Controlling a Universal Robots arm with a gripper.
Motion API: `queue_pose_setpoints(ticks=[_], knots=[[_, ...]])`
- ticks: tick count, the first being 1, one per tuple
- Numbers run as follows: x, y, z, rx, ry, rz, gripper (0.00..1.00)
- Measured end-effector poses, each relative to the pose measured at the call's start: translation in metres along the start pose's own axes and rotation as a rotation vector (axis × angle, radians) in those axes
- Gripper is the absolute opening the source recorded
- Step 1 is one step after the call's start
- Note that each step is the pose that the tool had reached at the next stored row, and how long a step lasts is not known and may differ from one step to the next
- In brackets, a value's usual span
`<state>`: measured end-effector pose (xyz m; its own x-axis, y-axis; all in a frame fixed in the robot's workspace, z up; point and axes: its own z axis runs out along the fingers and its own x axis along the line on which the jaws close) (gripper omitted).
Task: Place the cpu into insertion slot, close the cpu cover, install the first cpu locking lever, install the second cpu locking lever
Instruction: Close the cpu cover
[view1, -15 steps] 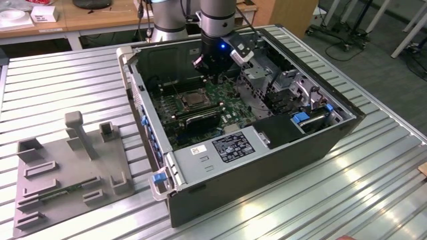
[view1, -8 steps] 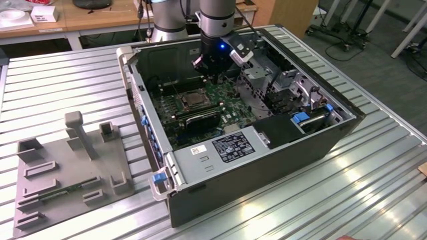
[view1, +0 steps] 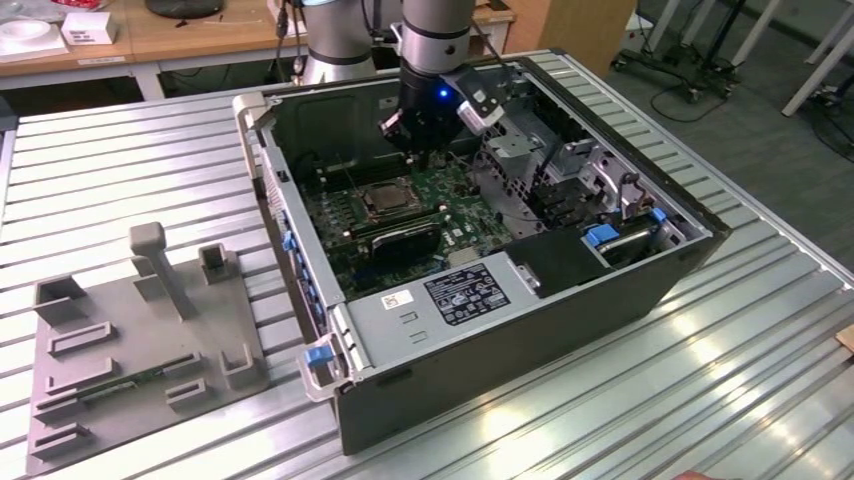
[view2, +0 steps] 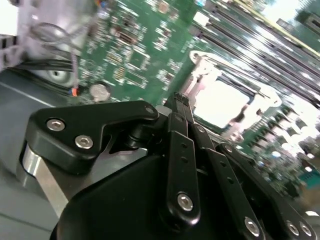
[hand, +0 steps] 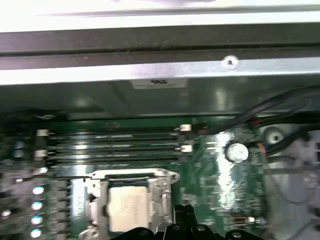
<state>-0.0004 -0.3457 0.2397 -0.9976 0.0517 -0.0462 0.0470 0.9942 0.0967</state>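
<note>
The cpu sits in the insertion slot, closed jaws just beside.

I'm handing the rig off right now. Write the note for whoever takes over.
The gripper is low over the motherboard, its tip right beside the insertion slot.
The cpu sits in the slot.
The cpu cover appears to lie flat around it.
Done: cpu placed; cover apparently closed.
Left: both locking levers; whether either is latched cannot be made out.
</note>
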Motion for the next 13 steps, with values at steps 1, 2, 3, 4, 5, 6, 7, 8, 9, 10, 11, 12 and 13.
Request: queue_pose_setpoints(ticks=[1, 2, 3, 4, 5, 6, 7, 8, 9, 10, 11, 12, 13], knots=[[0.0000, 0.0000, -0.0001, 0.0005, 0.0034, 0.000, 0.10], [0.0001, 0.0000, -0.0001, 0.0006, 0.0048, 0.001, 0.10], [0.0000, 0.0000, -0.0001, 0.0006, 0.0060, 0.001, 0.10], [0.0000, 0.0000, 0.0000, 0.0005, 0.0071, 0.001, 0.10], [0.0000, 0.0000, 0.0000, 0.0005, 0.0084, 0.001, 0.10], [0.0000, 0.0000, 0.0000, 0.0006, 0.0092, 0.001, 0.10], [0.0000, 0.0000, 0.0000, 0.0006, 0.0092, 0.001, 0.10], [0.0003, 0.0000, 0.0000, 0.0006, 0.0091, 0.001, 0.10], [0.0013, -0.0001, 0.0000, 0.0005, 0.0084, 0.001, 0.10], [0.0029, -0.0002, 0.0001, 0.0003, 0.0075, 0.001, 0.10], [0.0052, -0.0003, 0.0002, 0.0002, 0.0061, 0.001, 0.10], [0.0076, -0.0004, 0.0003, 0.0000, 0.0050, 0.000, 0.10], [0.0098, -0.0005, 0.0005, 0.0001, 0.0041, 0.000, 0.10]])
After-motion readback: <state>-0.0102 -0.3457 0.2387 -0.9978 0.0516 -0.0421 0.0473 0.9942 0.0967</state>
